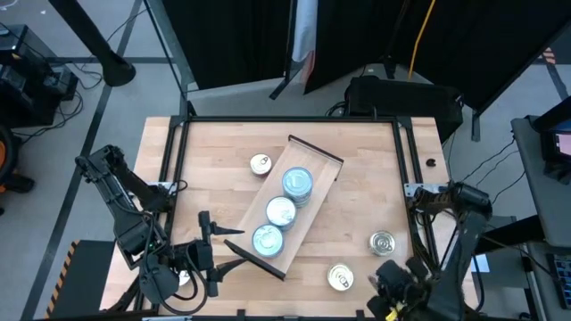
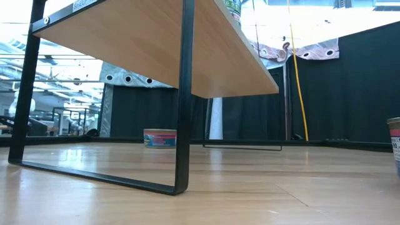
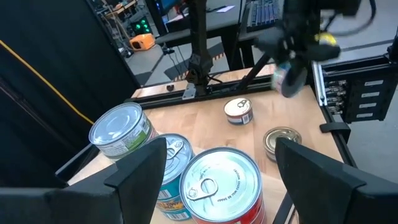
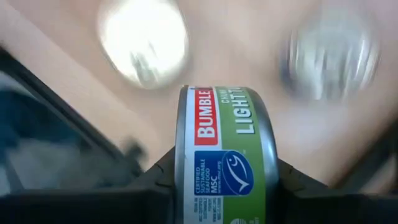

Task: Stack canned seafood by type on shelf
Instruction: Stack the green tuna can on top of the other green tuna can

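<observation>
Bright overhead light, right wrist bg motion-blurred

1. A butcher-block table (image 1: 223, 143) stood under the scene, framed along its far and side edges by black rails (image 1: 294, 119).
2. Black curtains (image 1: 446, 36) hung behind the table.
3. A yellow cable (image 1: 419, 36) dropped down in front of the curtains; the low view showed it too.
4. A black box-like unit (image 1: 401, 96) sat on the floor just past the table's far edge.
5. An orange device (image 3: 142, 41) lay in the room beyond.
</observation>
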Robot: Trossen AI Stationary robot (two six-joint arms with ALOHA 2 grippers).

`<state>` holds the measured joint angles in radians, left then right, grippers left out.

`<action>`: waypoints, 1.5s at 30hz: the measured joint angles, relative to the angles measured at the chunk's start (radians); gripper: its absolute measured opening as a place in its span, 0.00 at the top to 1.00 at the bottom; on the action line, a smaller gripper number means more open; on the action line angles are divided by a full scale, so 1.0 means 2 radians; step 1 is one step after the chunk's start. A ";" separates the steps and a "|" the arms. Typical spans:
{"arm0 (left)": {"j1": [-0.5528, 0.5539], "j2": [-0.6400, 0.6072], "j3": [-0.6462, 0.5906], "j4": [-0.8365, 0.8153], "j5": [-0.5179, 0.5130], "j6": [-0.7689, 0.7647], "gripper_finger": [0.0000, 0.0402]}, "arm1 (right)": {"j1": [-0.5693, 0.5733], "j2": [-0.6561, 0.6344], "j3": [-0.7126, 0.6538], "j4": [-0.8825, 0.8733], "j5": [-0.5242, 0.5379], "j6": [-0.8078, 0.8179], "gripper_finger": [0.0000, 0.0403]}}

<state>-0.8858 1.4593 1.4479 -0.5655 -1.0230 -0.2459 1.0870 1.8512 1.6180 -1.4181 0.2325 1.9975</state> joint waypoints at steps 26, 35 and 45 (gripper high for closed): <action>0.022 0.000 0.000 -0.001 -0.216 0.092 0.25 | -0.248 -0.168 0.044 0.107 0.667 -0.333 0.70; 0.035 0.000 0.000 0.001 -0.217 0.105 0.25 | -0.324 -0.113 0.044 0.477 0.484 -0.687 0.71; 0.012 0.000 0.000 -0.001 -0.217 0.101 0.25 | -0.393 -0.138 0.044 0.520 0.183 -0.797 0.70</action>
<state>-0.8623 1.4601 1.4483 -0.5677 -1.4562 -0.0433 0.3017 1.5759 1.7058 -0.3788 0.5994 0.4039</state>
